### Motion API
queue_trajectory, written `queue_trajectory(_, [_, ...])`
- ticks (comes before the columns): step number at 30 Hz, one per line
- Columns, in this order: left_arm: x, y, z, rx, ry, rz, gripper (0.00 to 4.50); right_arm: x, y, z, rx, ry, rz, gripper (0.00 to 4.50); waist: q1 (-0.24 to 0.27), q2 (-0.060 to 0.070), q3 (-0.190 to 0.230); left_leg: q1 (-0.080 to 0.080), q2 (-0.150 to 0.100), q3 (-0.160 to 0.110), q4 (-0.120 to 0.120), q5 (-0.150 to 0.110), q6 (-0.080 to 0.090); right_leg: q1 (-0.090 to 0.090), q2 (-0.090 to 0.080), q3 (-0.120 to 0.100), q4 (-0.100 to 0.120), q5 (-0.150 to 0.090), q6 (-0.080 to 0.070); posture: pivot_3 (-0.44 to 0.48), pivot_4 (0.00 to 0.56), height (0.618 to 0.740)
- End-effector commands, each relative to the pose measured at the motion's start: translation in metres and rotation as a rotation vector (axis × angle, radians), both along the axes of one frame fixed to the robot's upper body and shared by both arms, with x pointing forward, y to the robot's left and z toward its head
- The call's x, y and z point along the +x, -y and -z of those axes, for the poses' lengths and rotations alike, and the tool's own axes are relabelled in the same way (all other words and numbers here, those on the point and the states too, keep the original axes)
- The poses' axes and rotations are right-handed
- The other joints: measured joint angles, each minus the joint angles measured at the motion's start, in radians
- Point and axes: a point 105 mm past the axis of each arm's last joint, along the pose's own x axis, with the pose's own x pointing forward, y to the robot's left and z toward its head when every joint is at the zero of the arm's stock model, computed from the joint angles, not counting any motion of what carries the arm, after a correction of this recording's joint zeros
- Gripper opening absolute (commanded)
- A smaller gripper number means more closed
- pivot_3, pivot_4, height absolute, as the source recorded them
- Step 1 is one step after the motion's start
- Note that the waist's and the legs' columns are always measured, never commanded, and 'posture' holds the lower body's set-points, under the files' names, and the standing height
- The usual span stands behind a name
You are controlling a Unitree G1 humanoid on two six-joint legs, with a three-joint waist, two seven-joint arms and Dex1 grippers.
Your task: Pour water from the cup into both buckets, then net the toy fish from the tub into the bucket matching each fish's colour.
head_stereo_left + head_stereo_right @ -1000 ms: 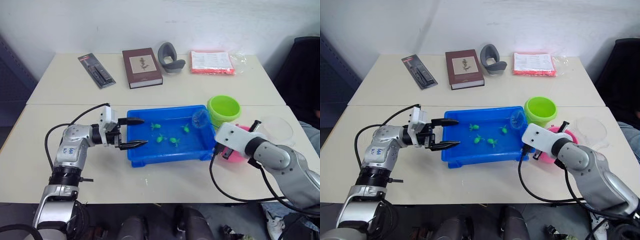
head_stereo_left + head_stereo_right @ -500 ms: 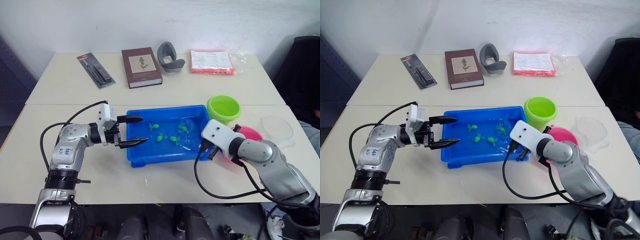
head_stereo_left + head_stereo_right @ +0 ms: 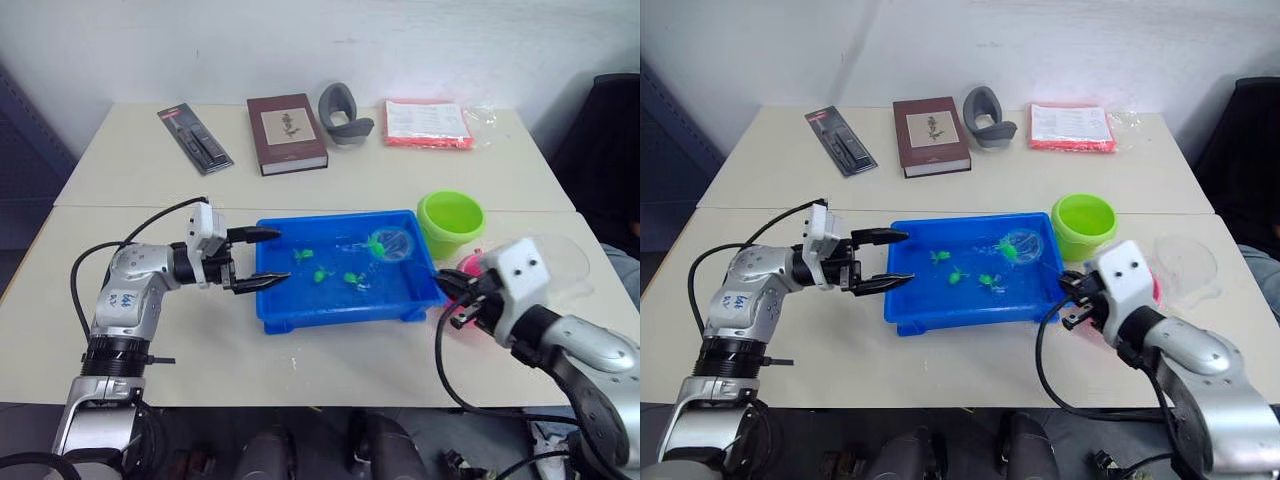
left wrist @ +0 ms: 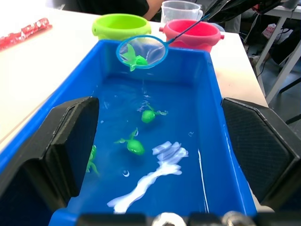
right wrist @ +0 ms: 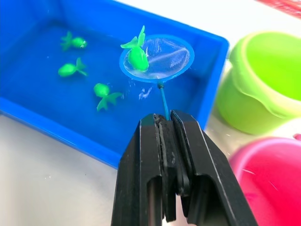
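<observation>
Right gripper (image 5: 165,123) pinched shut on the thin handle of a small round blue-rimmed net (image 5: 156,59), lifted clear of the water over the shallow rectangular bright blue plastic tub (image 3: 330,312), one bright green toy fish (image 5: 137,55) caught in the mesh. Left gripper (image 3: 265,257) spread open, empty, straddling the tub's left end wall. Three more green fish (image 3: 320,273) left in the tub; lime green bucket (image 3: 451,220), bright pink bucket (image 4: 191,34) and clear plastic cup (image 3: 555,263) grouped just beside its right end.

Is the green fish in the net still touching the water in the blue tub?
Apart. The left wrist view shows the green fish in the net, raised above the water in the tub, drips falling beneath it.
</observation>
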Motion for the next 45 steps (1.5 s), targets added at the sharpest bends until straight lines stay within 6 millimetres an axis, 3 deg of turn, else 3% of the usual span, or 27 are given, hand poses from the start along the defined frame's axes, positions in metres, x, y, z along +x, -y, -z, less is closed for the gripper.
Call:
queue_trajectory(1, [0.005,0.008,-0.017,-0.065,0.03,0.014,4.46,-0.011,0.013,-0.023,0.014,0.125,0.055,0.0,0.0,0.0,0.0,0.0,0.0,0.0,0.0,0.0,0.0,0.0,0.0,0.0,0.0,0.0,0.0,0.0,0.15,0.74])
queue_trajectory(9, [0.017,0.032,-0.021,-0.092,-0.038,0.009,4.46,-0.002,0.074,-0.05,-0.096,0.273,0.279,0.0,-0.001,0.0,0.0,0.0,-0.001,0.001,0.0,0.0,0.0,0.0,0.0,0.001,0.0,0.0,0.0,0.0,0.15,0.74])
queue_trajectory(15, [0.016,0.043,-0.019,-0.103,-0.041,0.036,4.46,0.015,0.097,-0.05,-0.205,0.314,0.329,0.0,-0.004,0.0,0.0,0.001,-0.005,0.002,-0.001,0.0,0.0,0.0,0.001,0.001,0.0,0.0,0.0,0.0,0.15,0.74])
queue_trajectory(24, [0.018,0.046,-0.025,-0.137,0.041,0.014,4.46,0.045,0.093,-0.034,-0.39,0.358,0.254,0.0,-0.001,0.0,0.0,0.002,0.0,0.004,-0.001,0.0,0.0,0.0,0.001,0.002,0.0,0.0,0.0,0.0,0.15,0.74])
queue_trajectory(33, [0.018,0.051,-0.019,-0.142,0.043,0.007,4.46,0.056,0.104,-0.014,-1.103,0.491,0.08,0.0,-0.001,0.001,0.0,0.001,0.0,0.005,-0.001,0.0,0.0,0.0,0.0,0.002,0.0,0.0,0.0,0.0,0.15,0.74])
queue_trajectory(35, [0.017,0.052,-0.019,-0.144,0.051,0.014,4.46,0.056,0.103,-0.013,-1.183,0.548,0.026,0.0,-0.002,0.001,0.0,0.001,0.0,0.005,-0.001,0.0,0.0,0.0,-0.001,0.002,0.0,0.0,0.0,0.0,0.15,0.74])
queue_trajectory(40, [0.016,0.053,-0.018,-0.152,0.064,0.019,4.46,0.055,0.101,-0.007,-1.281,0.627,-0.067,0.0,-0.003,0.001,0.0,0.002,0.001,0.005,-0.001,0.002,-0.002,0.0,0.0,0.002,0.0,0.0,0.0,0.0,0.15,0.74])
queue_trajectory(45, [0.015,0.053,-0.016,-0.158,0.07,0.031,4.46,0.053,0.101,-0.016,-1.346,0.716,-0.055,0.0,-0.003,0.001,0.0,0.002,0.002,0.004,-0.001,0.002,-0.003,0.0,0.0,0.003,0.0,0.0,0.0,0.0,0.15,0.74])
